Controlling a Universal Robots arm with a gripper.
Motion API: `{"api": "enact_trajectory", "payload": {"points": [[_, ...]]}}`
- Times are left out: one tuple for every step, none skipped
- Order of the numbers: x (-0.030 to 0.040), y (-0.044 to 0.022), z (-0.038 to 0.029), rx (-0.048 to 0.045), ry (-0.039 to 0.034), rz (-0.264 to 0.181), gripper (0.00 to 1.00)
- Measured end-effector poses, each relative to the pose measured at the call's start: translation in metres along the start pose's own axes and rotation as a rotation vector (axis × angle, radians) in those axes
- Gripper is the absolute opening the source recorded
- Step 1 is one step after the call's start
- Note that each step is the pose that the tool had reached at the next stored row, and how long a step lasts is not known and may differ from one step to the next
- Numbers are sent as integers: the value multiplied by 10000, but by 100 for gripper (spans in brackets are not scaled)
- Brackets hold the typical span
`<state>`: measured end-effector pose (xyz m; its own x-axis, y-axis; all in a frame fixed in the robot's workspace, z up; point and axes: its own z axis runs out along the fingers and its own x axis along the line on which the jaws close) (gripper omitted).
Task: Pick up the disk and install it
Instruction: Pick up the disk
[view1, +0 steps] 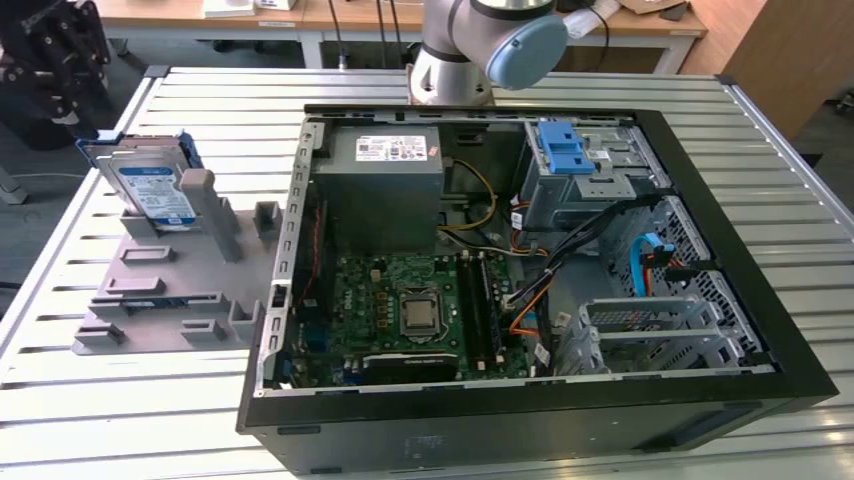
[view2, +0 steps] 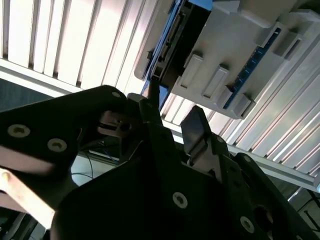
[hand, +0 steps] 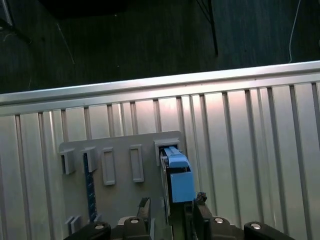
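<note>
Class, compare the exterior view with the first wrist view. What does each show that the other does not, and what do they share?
Exterior view adds: the open computer case with its motherboard and grey power supply, and the robot arm behind it.
First wrist view adds: the gripper, its fingers apart.
Shared: the disk standing on edge in the grey holder on the slatted table.

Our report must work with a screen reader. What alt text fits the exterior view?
The disk stands on edge in a grey holder on a slatted metal table, at the exterior view's left of an open computer case; the robot arm rises behind it.
</note>
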<state>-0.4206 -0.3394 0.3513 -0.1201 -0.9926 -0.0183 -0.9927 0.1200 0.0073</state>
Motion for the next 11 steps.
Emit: {"api": "enact_trajectory", "payload": {"points": [[1, 10, 7, 0, 0, -61, 47], [2, 20, 15, -1, 0, -115, 47], [1, 24, 29, 1, -2, -153, 53], [-4, 26, 40, -2, 0, -169, 53], [-6, 26, 51, -3, 0, -179, 53], [-6, 26, 59, -3, -1, -186, 53], [-7, 26, 61, -3, -2, -187, 53], [-7, 26, 61, -4, -3, -187, 53], [-7, 27, 61, -4, -3, -186, 53], [-7, 27, 61, -4, -4, -186, 53], [-7, 27, 62, -3, -5, -186, 53]]}}
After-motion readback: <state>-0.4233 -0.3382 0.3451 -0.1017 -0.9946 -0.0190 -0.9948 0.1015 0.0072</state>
